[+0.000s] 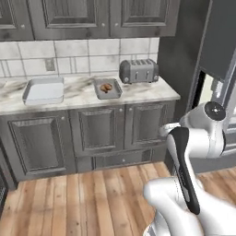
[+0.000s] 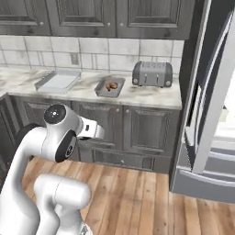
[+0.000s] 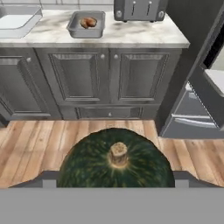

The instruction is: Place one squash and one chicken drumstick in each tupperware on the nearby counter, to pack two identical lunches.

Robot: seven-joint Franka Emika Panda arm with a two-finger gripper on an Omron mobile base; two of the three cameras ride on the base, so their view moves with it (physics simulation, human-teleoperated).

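1. The gripper (image 3: 116, 186) pinches the round dark-green squash (image 3: 116, 162) wide between its tips, well short of the marble counter (image 3: 131, 37).
2. Round, smooth skin — it could slip out.
3. The small grey tupperware (image 3: 86, 25) already holds a brown chicken drumstick (image 3: 89, 22) — a careless drop could hit it.

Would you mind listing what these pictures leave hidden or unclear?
- Squash, hand view: its lower half is hidden behind the gripper's grey body.
- Pincer: finger contact with the squash is hidden behind it.
- Pale tray, hand view: cut off by the top-left corner.
- Drumstick in grey tray: too small for detail.
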